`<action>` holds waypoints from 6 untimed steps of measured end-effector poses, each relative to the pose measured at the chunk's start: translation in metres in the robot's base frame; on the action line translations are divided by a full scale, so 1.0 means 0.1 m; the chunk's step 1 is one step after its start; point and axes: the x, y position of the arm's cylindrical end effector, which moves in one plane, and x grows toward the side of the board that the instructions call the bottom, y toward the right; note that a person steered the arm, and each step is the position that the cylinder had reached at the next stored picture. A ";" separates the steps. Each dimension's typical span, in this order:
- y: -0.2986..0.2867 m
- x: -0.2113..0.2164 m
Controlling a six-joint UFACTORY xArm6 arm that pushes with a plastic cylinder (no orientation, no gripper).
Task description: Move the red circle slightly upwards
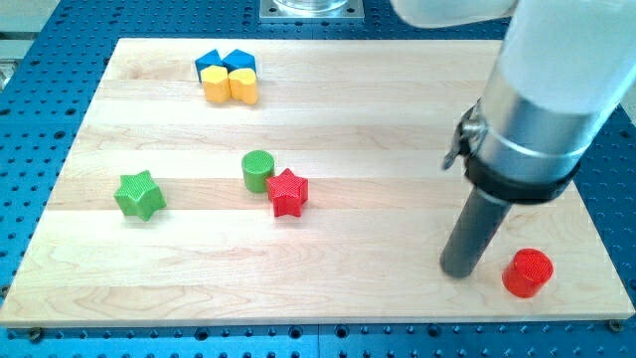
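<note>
The red circle [527, 272] is a short red cylinder on the wooden board [179, 278] near the view's bottom right corner. My tip [459, 271] rests on the board just to the view's left of the red circle, with a small gap between them. The dark rod rises from the tip into the large grey and white arm body at the view's upper right.
A red star [288, 192] touches a green cylinder [257, 170] at mid-board. A green star [139, 195] lies at the view's left. Near the view's top, two blue blocks [225, 63] sit against two yellow blocks [231, 86].
</note>
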 end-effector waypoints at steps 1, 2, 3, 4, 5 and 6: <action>0.22 0.32; 0.58 0.32; 0.72 0.29; 0.70 0.21; 0.31 0.29; -0.62 0.06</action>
